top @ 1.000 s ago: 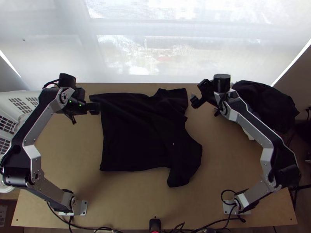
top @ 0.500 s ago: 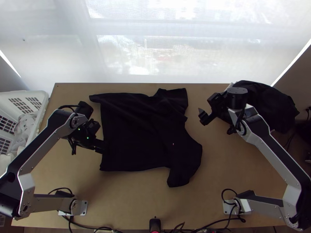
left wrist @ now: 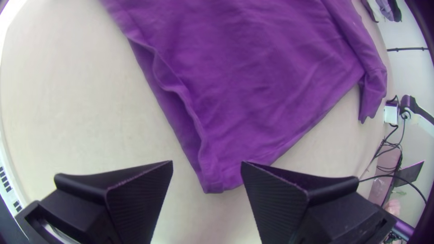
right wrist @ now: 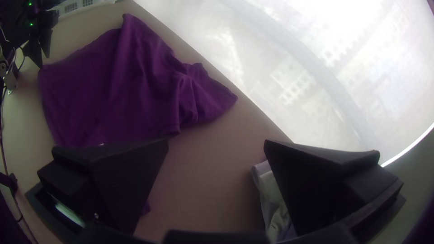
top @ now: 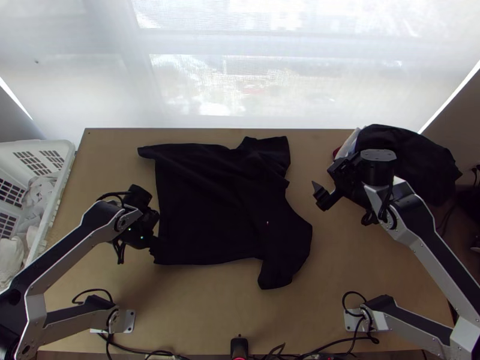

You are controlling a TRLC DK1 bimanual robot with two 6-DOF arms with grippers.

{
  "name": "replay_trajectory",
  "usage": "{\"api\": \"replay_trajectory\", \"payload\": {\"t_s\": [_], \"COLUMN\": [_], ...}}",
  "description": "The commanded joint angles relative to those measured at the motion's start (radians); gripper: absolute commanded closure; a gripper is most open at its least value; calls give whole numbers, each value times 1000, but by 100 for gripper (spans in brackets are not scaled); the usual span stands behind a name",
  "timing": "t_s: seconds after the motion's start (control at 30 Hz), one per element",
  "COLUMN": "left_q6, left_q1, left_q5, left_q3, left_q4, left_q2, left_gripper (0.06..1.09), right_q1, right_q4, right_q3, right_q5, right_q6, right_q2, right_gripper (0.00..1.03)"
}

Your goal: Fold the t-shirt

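White slatted basket [top: 67, 162] of pale cloths, dark clothes heap [top: 405, 159], sheer curtain [top: 252, 78].

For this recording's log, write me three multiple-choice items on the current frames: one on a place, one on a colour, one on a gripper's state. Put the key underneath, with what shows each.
1. Where is the heap of bunched dark cloth?
A. Between the arms' bases
B. By the far right corner of the light wooden table
C. At the table's near left corner

2. What colour is the slotted plastic basket?
A. White
B. Red
C. Blue

3. How is the left gripper?
A. Shut on the dark t-shirt
B. Shut over bare table
C. Open

Key:
1: B, the top view shows the heap there.
2: A, its wall and rim look white in the top view.
3: C, the left wrist view shows its fingers apart, with a corner of the t-shirt between them.
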Motion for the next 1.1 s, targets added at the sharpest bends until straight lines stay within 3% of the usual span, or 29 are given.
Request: {"api": "replay_trajectory", "payload": {"t_s": [0.0,0.07,0.23,0.5,0.77,1.07], "left_q6": [-20,-25,-45,-48,37,402], "left_q1": [-11,-17,-41,-72,45,499], "left_q5": [-17,-16,-16,-7,-11,-10], "left_q3": [-84,-92,-92,-118,-121,-113], "left_q4": [89,110,126,133,-22,-242], "left_q2": [-34,-36,-33,-36,-191,-340], "left_gripper": [36,46,52,105,105,105], "right_q1": [10,13,22,24,42,67], "right_q4": [-29,-35,-46,-47,-58,-58], "right_q3": [-14,-16,-17,-14,-5,-7], "right_q5": [0,0,0,0,2,2], "right_q6": [-2,-2,-2,-5,-19,-28], "right_q2": [-41,-45,-55,-58,-59,-44], "right_gripper": [4,4,4,4,4,4]}}
